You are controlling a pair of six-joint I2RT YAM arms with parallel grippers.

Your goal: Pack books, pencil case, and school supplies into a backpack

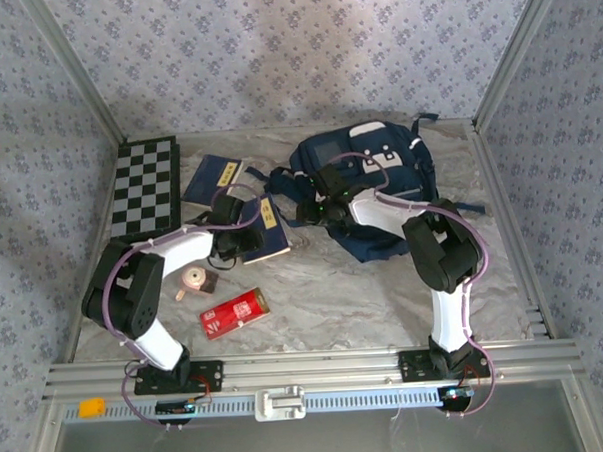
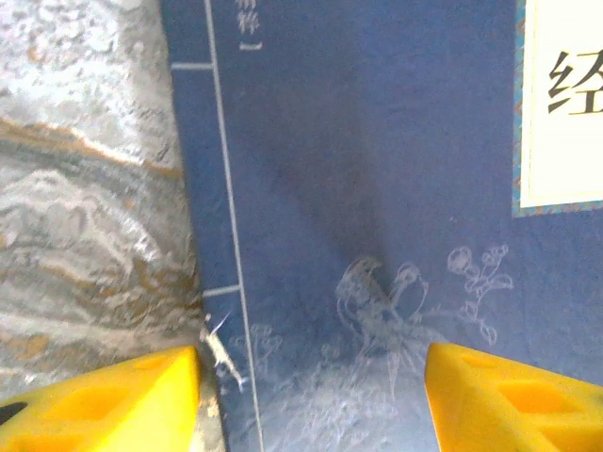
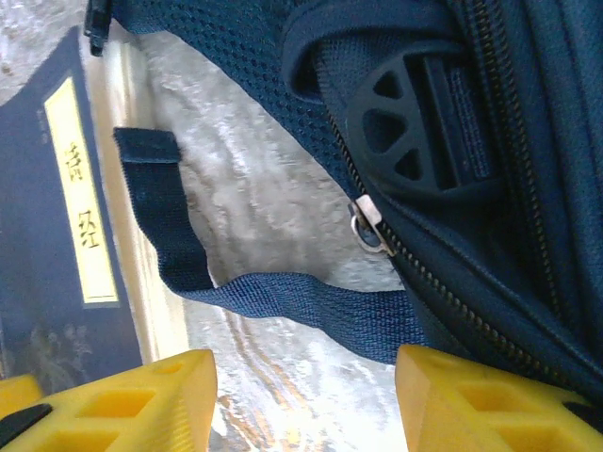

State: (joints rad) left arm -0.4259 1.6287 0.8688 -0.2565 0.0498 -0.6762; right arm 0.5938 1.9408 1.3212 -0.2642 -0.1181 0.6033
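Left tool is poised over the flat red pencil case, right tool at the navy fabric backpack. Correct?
No. The left wrist view shows the left tool poised over a navy blue paperback book, not the flat red pencil case; the right tool is at the navy fabric backpack.

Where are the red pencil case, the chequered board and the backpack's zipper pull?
red pencil case (image 1: pixel 236 312): top view, middle of its face.
chequered board (image 1: pixel 145 188): top view, centre of board.
backpack's zipper pull (image 3: pixel 370 229): right wrist view, metal tab.
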